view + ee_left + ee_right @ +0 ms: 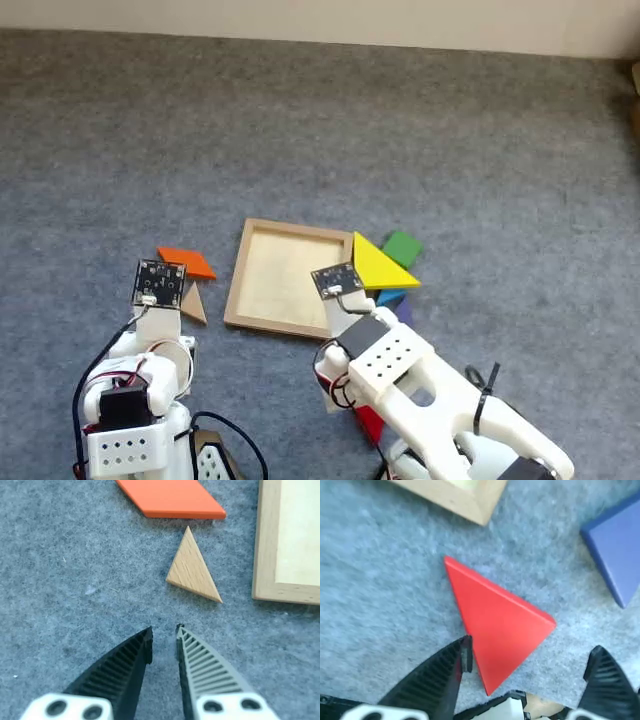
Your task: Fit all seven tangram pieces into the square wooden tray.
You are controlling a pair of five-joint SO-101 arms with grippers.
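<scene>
My left pincer (pixel 163 630) hangs released just above the grey felt surface (pixel 450 150), its two ribbed fingers (pixel 200 670) a narrow gap apart with nothing between them. Just ahead of its tips a small plain-wood triangle (pixel 194 570) lies flat on the surface, and beyond that lies an orange parallelogram (pixel 170 497); the two are close but apart. Both lie outside the square wooden tray (pixel 236 285), near its left rim. My right pincer (pixel 531 650) is released wide above a red triangle (pixel 500 625), which lies flat on the surface. One finger is at one edge of the triangle and the other is out past the opposite corner; I cannot tell whether either touches it. A corner of the tray sits near the triangle's far point, and a blue piece (pixel 615 545) lies off to one side. Seen from above, a large yellow triangle (pixel 380 265) lies just beside the tray's right edge, with a green piece (pixel 402 245) just behind it and the blue piece close by my right arm.
</scene>
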